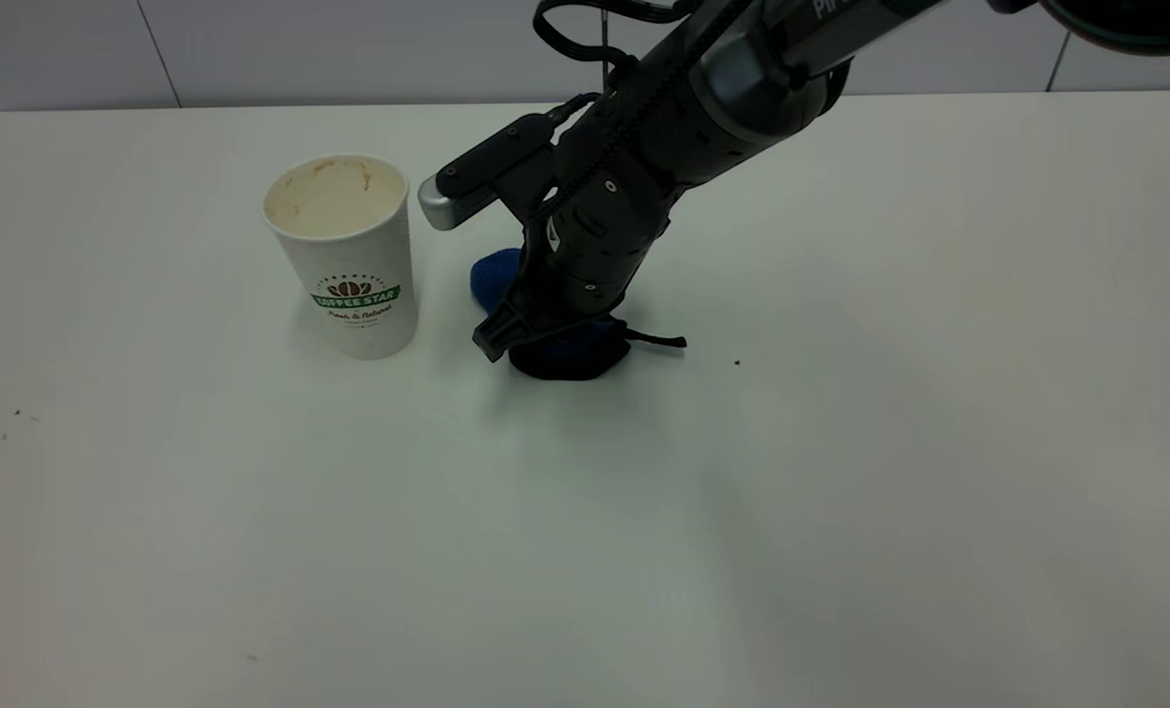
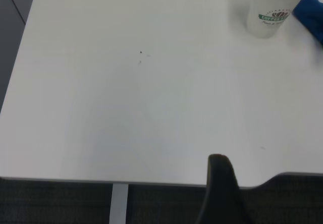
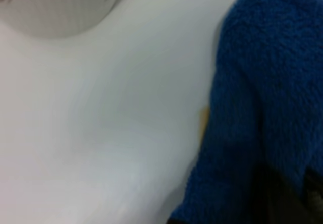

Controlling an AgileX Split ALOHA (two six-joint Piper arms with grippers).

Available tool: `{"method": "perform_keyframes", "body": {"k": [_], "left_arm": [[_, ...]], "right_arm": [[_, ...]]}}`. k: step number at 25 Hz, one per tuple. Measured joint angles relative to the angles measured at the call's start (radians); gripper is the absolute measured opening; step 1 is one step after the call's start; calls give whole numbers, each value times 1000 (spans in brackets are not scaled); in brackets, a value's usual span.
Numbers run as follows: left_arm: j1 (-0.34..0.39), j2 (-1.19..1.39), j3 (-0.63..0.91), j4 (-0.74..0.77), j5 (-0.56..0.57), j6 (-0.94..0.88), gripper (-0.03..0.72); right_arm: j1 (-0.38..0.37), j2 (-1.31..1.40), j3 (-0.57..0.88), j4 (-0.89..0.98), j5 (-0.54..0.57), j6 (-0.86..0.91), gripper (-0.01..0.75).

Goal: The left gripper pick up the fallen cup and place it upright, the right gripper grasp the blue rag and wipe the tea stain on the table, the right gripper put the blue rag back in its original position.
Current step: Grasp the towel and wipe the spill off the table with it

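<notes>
blue rag sits pinned under my right end effector, which grips it beside the upright cup on the surface.

Grey panelled wall behind.

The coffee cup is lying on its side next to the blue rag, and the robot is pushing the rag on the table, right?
Not quite. The cup is standing upright, open mouth up, as the exterior view shows. The rest holds: it is next to the blue rag, and the right gripper is pressing that rag onto the table.
</notes>
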Motion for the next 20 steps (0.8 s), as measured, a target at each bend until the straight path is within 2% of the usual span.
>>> {"method": "perform_keyframes", "body": {"k": [3, 7, 15, 20], "left_arm": [[0, 0, 0, 0, 0, 0, 524], [0, 0, 0, 0, 0, 0, 524], [0, 0, 0, 0, 0, 0, 524], [0, 0, 0, 0, 0, 0, 524]], "right_arm": [[9, -7, -1, 26, 70, -71, 51], [10, -24, -2, 158, 149, -214, 51], [10, -69, 1, 559, 398, -710, 51], [-2, -74, 2, 553, 508, -769, 51]]}}
